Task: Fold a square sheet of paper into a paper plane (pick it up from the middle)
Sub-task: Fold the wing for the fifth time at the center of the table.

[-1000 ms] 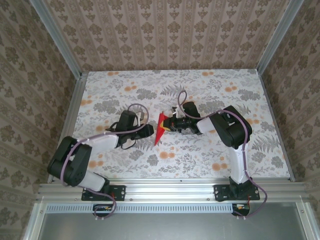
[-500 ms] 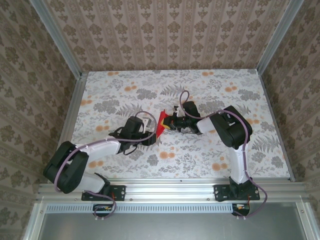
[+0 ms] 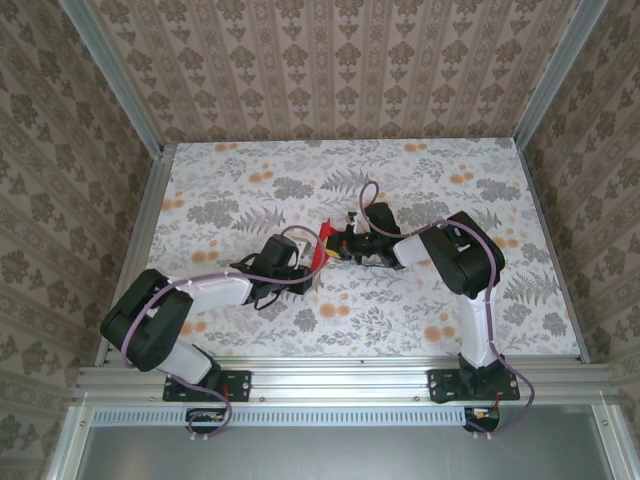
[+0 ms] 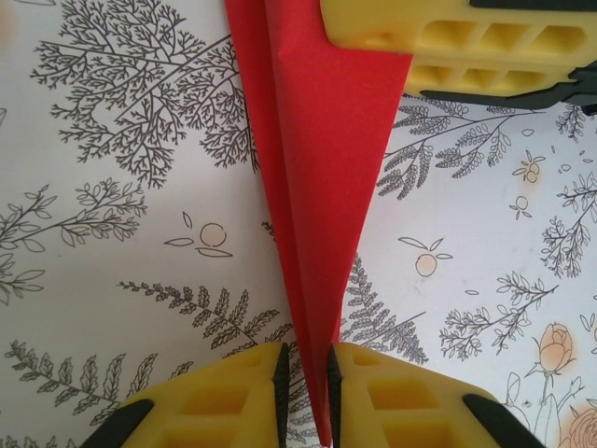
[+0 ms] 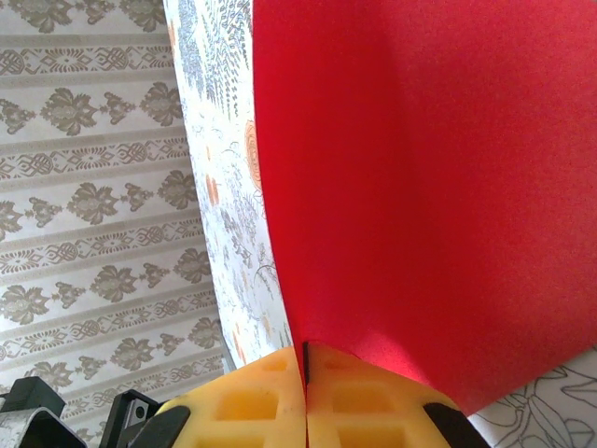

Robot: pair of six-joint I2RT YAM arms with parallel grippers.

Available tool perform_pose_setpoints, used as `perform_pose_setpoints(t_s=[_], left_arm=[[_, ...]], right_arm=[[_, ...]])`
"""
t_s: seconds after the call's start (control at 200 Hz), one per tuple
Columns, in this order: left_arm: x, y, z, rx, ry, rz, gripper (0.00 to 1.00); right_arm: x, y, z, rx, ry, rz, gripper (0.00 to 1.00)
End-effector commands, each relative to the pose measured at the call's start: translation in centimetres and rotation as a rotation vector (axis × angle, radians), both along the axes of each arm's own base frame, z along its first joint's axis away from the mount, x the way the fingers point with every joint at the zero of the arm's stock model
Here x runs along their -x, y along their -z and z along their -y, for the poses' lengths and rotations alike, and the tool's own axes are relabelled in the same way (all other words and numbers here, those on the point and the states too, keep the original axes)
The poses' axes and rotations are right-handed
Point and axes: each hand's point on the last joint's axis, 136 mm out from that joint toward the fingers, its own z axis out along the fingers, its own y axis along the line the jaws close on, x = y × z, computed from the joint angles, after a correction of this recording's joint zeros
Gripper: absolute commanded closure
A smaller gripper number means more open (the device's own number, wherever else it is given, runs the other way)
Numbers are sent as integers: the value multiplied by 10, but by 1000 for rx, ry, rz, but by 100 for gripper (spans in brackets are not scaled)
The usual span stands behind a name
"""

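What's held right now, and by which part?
The plane: the right end effector clamps its wide end. The left end effector flanks its pointed tip; whether it grips cannot be told.

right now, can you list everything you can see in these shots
paper plane: one, bright red, narrow and pointed, mid-table between the two arms
table: one, white with a grey and orange floral print, under everything
walls: three, beige patterned wallpaper, on the table's left, far and right sides
metal rail: one, silver, along the near edge where the arm bases sit
left arm: one, white and black, reaching in from near left
right arm: one, white and black, reaching in from near right
left fingers: two, yellow, either side of the plane's narrow tip
right fingers: two, yellow, pinched shut on the plane's wider end
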Motion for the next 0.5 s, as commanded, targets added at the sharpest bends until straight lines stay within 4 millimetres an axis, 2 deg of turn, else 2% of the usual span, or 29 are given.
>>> perform_pose_setpoints(t_s=[0.0,0.355,0.495], left_arm=[[-7,-1,1,-38,4,38,81],[-6,6,3,-121,13,74,92],[-5,7,4,-174,30,109,97]], right_arm=[[-8,-19,-5,-22,7,36,93],[-8,-18,-4,-13,16,23,93],[-9,-17,1,14,44,11,86]])
